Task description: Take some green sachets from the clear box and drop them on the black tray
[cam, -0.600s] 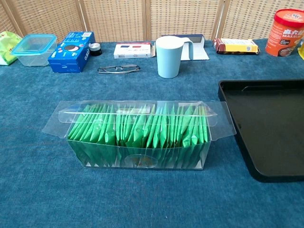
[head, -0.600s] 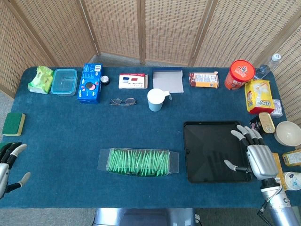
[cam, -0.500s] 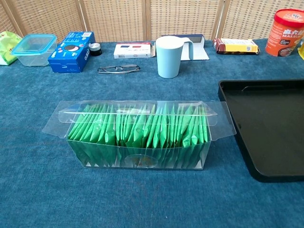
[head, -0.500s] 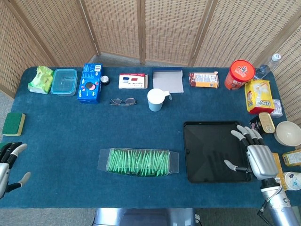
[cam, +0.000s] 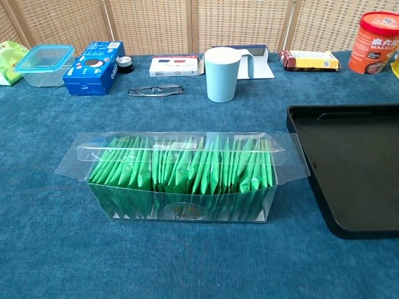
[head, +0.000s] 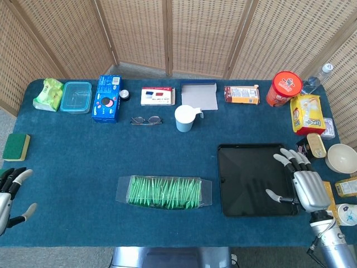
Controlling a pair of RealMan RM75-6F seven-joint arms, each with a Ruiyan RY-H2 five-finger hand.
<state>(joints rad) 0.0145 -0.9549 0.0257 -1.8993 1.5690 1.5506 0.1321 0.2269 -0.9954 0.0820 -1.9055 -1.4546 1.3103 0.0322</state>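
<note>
Your box [head: 164, 191] of sachets [cam: 181, 169] sits on the tabletop [head: 83, 151] near the front edge, midway along it. The tray [head: 248, 178] lies to its right, apart from it. Your right hand [head: 304, 187] rests over the tray's right rim. Your left hand [head: 8, 195] is at the front left corner. The cup [head: 184, 118] stands behind the box, toward the back edge.

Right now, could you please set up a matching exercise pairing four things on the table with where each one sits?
Things:
1. clear box
2. black tray
3. pale blue cup
4. green sponge

Places:
A. at the table's left edge
B. under the right hand
C. near the middle front, full of green sachets
D. just right of the glasses

Pairs: 1-C, 2-B, 3-D, 4-A
</note>
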